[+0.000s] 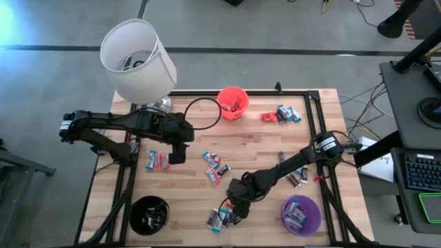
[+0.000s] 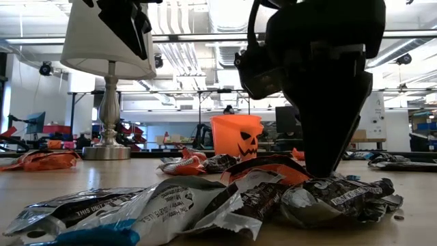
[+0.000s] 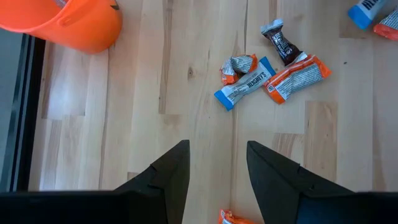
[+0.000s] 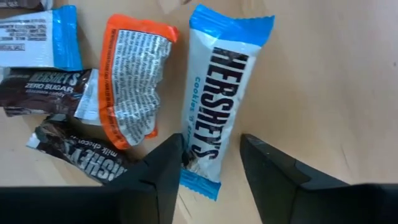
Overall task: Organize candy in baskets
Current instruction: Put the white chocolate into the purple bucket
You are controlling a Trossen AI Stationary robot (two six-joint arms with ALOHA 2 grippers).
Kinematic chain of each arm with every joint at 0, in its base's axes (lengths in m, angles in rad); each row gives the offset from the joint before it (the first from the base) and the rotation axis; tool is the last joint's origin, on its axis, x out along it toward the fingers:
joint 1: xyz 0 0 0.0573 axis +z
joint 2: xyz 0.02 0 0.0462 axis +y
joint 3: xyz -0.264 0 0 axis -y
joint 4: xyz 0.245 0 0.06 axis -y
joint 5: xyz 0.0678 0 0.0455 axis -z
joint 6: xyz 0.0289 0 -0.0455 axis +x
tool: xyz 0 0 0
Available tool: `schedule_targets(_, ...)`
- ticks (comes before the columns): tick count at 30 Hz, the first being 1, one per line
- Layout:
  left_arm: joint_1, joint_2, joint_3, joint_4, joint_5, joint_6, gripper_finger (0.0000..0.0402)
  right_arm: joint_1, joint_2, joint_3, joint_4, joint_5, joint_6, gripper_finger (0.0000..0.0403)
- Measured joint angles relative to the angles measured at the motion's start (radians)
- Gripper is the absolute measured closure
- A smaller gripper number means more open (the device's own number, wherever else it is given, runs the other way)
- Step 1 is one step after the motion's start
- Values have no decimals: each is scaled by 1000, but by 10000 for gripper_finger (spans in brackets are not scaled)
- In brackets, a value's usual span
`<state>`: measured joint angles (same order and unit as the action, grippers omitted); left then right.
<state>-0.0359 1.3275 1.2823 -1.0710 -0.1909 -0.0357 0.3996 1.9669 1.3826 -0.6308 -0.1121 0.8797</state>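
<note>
- A pick is judged to be in hand: the right gripper (image 4: 210, 163) is lowered over a small pile of candy (image 1: 220, 218) at the table's near edge, between the black basket (image 1: 149, 214) and the purple basket (image 1: 301, 214).
- In the right wrist view its fingers are seen spread, with one end of a white and blue candy (image 4: 217, 93) lying between them; nothing is pinched yet.
- An orange-wrapped candy (image 4: 134, 81) and dark brown candies (image 4: 46, 93) are seen just beside it, some touching.
- The next move is judged to call for the fingers to be closed on that one candy alone, then a lift and a carry to a basket.
- The left gripper (image 3: 217, 165) is held above bare wood nearer the lamp (image 1: 138, 58), fingers spread and empty, a small cluster of candy (image 3: 267, 71) ahead of it.
- The orange basket (image 1: 233, 102) stands at the far edge; further candy is scattered at mid-table and near the far right corner.
- Which basket suits this candy cannot be told; the sorting rule is not shown.
- The contents of the black basket are hard to make out.
- In the low view the right fingertips are hidden behind crumpled wrappers, so contact with the table cannot be judged.
</note>
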Motion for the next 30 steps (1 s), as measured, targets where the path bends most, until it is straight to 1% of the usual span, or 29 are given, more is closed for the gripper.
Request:
schedule_targets(6,0,0,0,0,0,0,260,0,-1,-1,6,-4,1,296)
schedule_targets(12,0,0,0,1,0,0,260,1,-1,0,12,-27,1,358)
schedule_targets(15,0,0,0,1,0,0,260,2,-1,2,14,-31,-4,383)
schedule_targets(18,0,0,0,1,0,0,260,2,-1,2,13,-36,-5,390)
schedule_targets(25,0,0,0,0,0,0,260,2,-12,2,7,-54,1,392)
schedule_targets(30,0,0,0,0,0,0,260,2,-70,2,-37,-54,48,393)
